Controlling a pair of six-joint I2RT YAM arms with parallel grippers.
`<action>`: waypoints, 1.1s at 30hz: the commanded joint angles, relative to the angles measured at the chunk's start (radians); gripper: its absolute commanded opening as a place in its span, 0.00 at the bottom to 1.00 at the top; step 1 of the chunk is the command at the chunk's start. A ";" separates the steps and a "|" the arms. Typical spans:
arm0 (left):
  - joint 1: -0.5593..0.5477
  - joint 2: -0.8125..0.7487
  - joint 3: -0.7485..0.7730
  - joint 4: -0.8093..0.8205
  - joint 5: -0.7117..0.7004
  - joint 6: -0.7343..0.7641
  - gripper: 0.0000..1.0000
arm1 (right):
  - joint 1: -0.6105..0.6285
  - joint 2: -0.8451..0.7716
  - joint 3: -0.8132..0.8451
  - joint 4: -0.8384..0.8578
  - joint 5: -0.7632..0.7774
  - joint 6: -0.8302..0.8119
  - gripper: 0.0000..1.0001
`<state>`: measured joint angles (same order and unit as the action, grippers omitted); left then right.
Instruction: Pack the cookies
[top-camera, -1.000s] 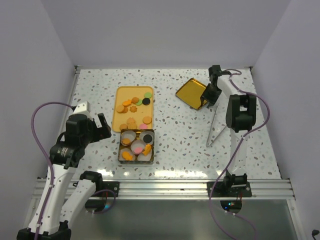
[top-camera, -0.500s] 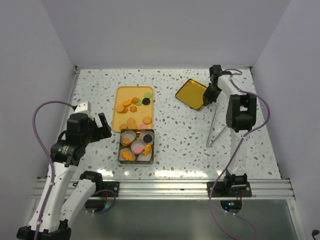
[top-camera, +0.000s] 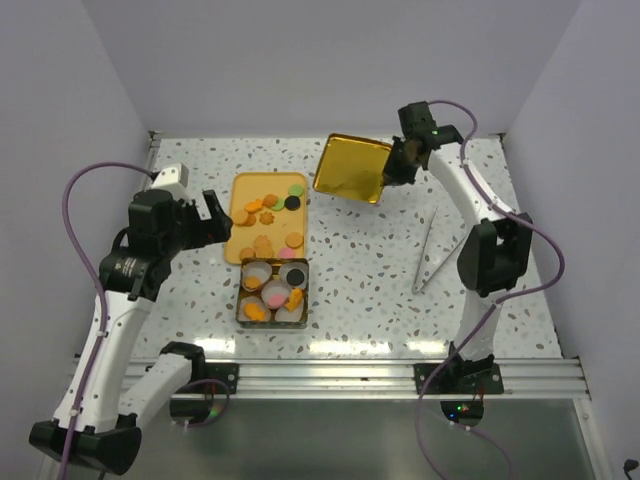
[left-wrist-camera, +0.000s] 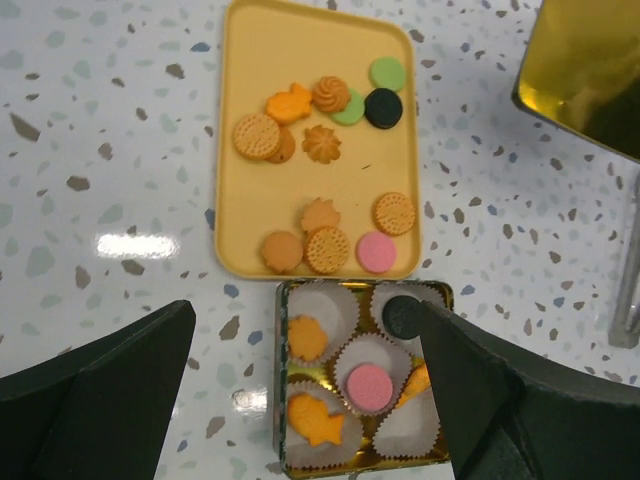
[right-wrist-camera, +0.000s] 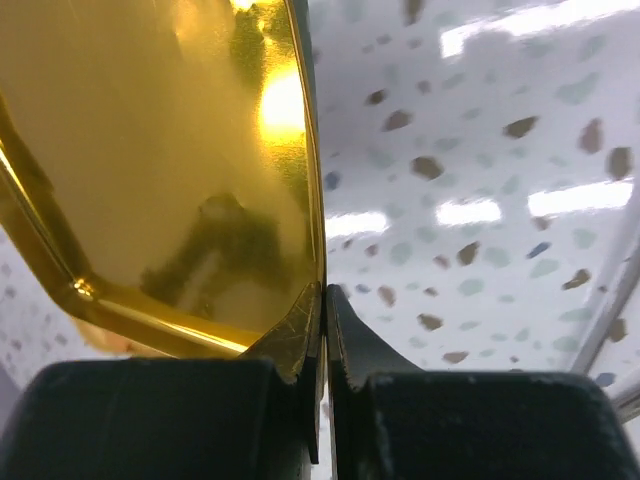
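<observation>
Several cookies lie on a yellow tray; they also show in the left wrist view on the tray. A gold tin in front of the tray holds white paper cups with several cookies. My right gripper is shut on the rim of the gold tin lid and holds it tilted above the table; the lid fills the left half of the right wrist view. My left gripper is open and empty, above the table left of the tray.
Metal tongs lie on the speckled table at the right, under the right arm. White walls close in the table on three sides. The metal rail runs along the near edge.
My right gripper has lifted the gold lid off the table and carried it left. My left gripper has risen and moved back, toward the tray.
</observation>
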<state>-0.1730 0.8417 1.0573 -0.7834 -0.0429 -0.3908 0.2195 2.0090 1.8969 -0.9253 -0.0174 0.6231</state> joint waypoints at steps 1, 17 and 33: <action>-0.006 0.045 0.044 0.143 0.130 0.030 1.00 | 0.099 -0.136 -0.015 -0.007 -0.075 0.010 0.00; -0.006 0.086 0.043 0.349 0.409 -0.005 1.00 | 0.398 -0.309 0.037 -0.058 -0.182 0.104 0.00; -0.006 0.062 0.004 0.397 0.521 -0.060 0.70 | 0.448 -0.349 0.041 -0.015 -0.216 0.176 0.00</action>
<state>-0.1734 0.9249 1.0634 -0.4671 0.4053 -0.4377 0.6609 1.7264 1.9038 -0.9798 -0.1986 0.7712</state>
